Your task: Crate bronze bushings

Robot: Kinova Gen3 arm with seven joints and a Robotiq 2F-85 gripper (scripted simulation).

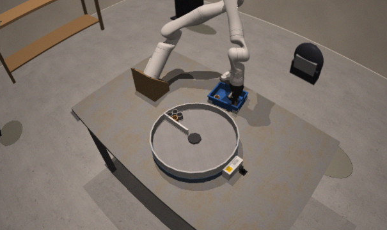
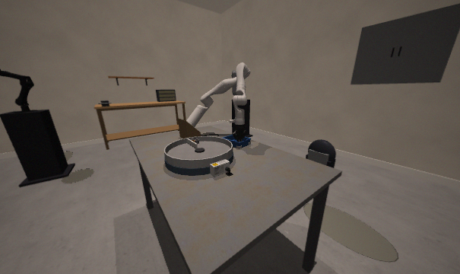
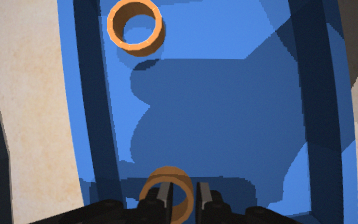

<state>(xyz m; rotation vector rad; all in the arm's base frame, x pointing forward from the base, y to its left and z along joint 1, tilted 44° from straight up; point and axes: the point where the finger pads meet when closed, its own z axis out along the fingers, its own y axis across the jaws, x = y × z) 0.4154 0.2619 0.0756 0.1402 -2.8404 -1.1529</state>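
Observation:
The gripper [image 1: 233,99] [image 3: 185,194] is slightly open, low inside the blue crate [image 1: 219,103] [image 2: 244,144] [image 3: 69,75]. Its fingers stand either side of one wall of a bronze bushing [image 3: 167,172], with gaps visible; whether this bushing rests flat on the crate floor is unclear. Another bronze bushing [image 1: 217,96] [image 3: 139,49] stands upright near the crate's opposite end. On the turning table [image 1: 206,153] [image 2: 180,167], a bronze bushing [image 1: 174,118] sits close among several dark steel bushings [image 1: 180,115], beside the white bar.
The white bar [image 1: 177,124] [image 2: 192,143] runs from the turning table's raised rim towards its dark hub [image 1: 194,138] [image 2: 199,150]. A white box [image 1: 233,167] [image 2: 220,167] is at the rim's outside. A brown panel [image 1: 150,85] stands by the arm's base.

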